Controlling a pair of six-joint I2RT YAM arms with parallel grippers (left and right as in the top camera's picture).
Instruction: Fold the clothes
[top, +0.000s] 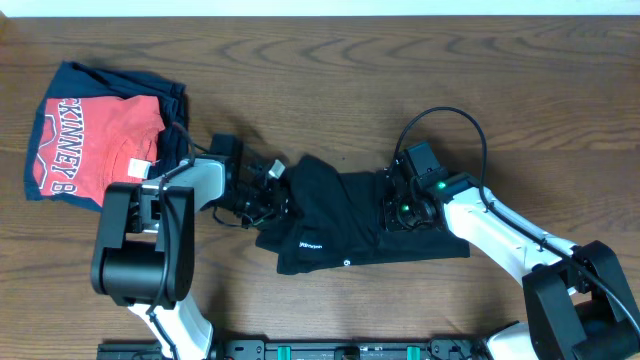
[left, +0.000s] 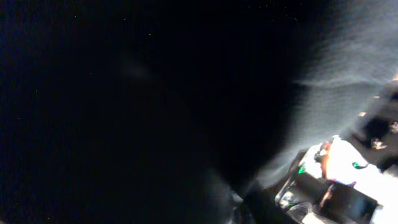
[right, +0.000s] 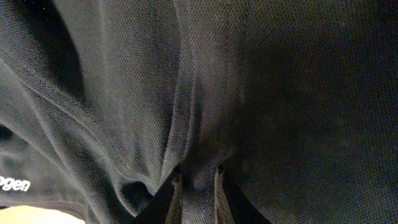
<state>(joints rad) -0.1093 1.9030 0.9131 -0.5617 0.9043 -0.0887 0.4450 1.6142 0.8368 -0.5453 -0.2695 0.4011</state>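
Note:
The black shirt lies crumpled in the middle of the table, with white lettering and a small white mark near its front edge. My left gripper is at the shirt's left edge. In the left wrist view dark fabric fills most of the frame. My right gripper is on the shirt's right part. In the right wrist view its fingers are shut on a raised fold of the fabric.
A red T-shirt with white-edged dark letters lies on a navy folded garment at the back left, close behind my left arm. The right arm's wrist shows in the left wrist view. Bare wood table surrounds the shirt.

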